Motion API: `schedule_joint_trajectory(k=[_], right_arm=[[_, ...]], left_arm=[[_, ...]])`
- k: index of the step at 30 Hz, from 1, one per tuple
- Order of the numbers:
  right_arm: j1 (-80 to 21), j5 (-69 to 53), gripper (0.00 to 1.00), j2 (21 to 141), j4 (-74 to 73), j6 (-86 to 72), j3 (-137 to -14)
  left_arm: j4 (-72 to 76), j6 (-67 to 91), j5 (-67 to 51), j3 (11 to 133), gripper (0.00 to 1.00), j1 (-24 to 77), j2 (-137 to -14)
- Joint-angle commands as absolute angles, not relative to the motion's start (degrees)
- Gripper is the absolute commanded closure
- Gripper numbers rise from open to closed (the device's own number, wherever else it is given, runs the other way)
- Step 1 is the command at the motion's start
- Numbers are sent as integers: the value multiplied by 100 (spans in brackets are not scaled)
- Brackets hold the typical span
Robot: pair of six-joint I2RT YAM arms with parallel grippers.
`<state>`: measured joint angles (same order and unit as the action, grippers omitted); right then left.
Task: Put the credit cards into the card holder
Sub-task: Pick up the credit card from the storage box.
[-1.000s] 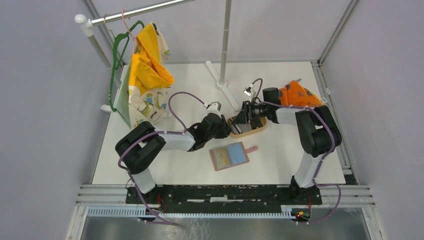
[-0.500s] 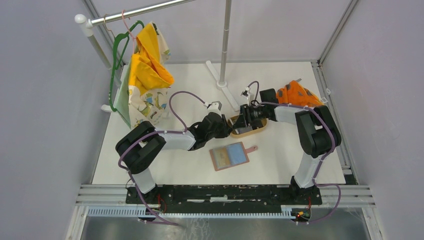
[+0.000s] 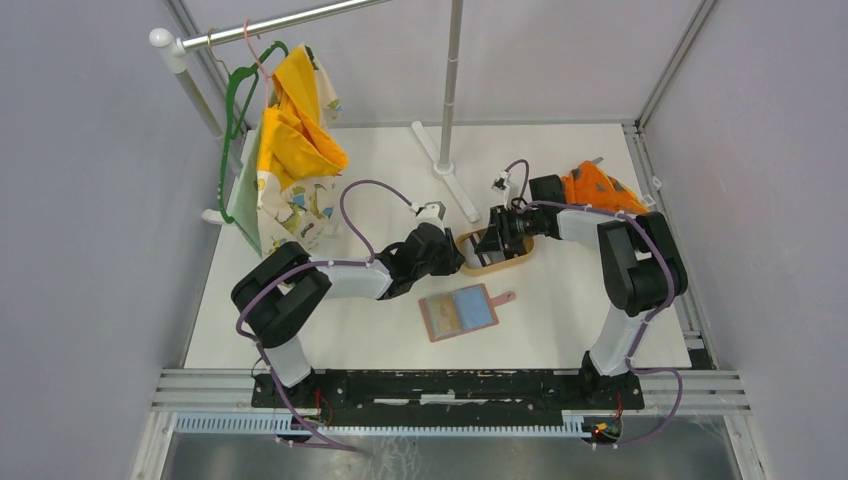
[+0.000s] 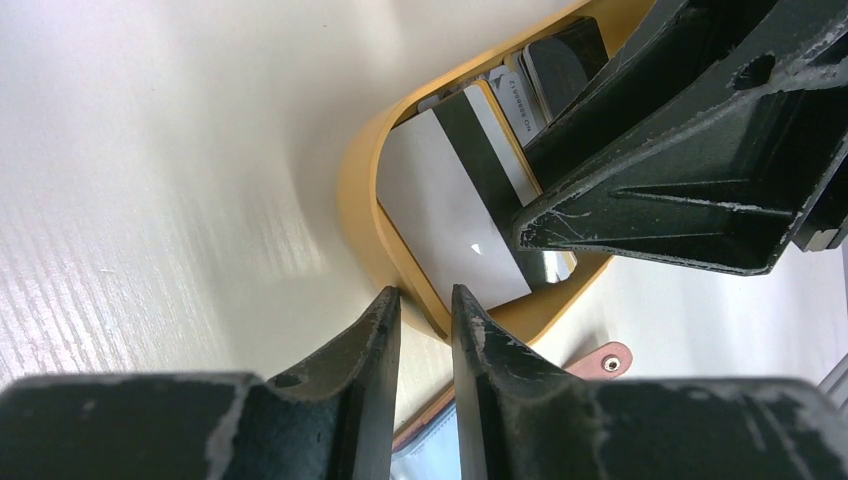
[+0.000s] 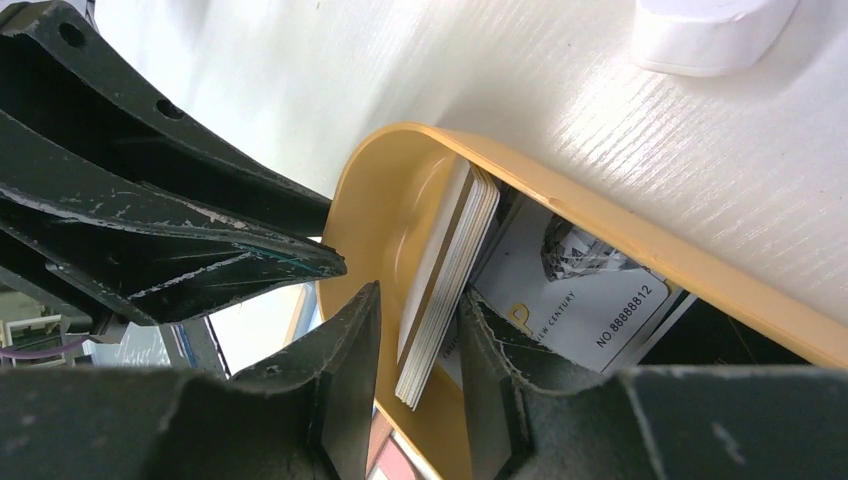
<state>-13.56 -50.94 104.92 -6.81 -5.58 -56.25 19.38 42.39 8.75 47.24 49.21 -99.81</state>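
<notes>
A white table (image 3: 350,340) stands inside plain grey walls (image 3: 90,200); at its far left a metal clothes rail (image 3: 270,25) carries a green hanger (image 3: 238,100) and a yellow patterned cloth (image 3: 295,125); an orange patterned cloth (image 3: 595,188) lies at the far right. In the middle sits an oval light-wood tray (image 3: 497,267); nearer the arms the reddish-brown leather card holder (image 3: 458,311) lies open, blue-grey inside facing up, apart from the tray.

The left jaws stand narrowly parted, clamped on the tray's rim; the right jaws reach into the tray on either side of a stack of thin credit cards (image 5: 440,290) standing on edge; one finger touches the stack, but whether they pinch it I cannot tell; a white numbered card (image 5: 570,300) lies flat beside it.
</notes>
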Motion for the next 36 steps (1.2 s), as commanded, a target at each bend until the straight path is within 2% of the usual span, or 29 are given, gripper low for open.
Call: schedule_joint_trajectory(k=[1, 9, 16, 36], right_arm=[[-1344, -5221, 60, 10513, -649, -432, -5790], [-1335, -5673, 55, 10802, -428, -714, -5742], [-1423, -5595, 54, 10929, -422, -754, -5763], [-1148, -5822, 59, 10600, -766, -635, -5935]], left_arm=[[2188, 3990, 792, 4975, 68, 4909, -9993], [2280, 3966, 665, 4939, 67, 4916, -9998], [2346, 3964, 612, 4948, 67, 4914, -10041], [2329, 3898, 604, 4828, 66, 4913, -9788]])
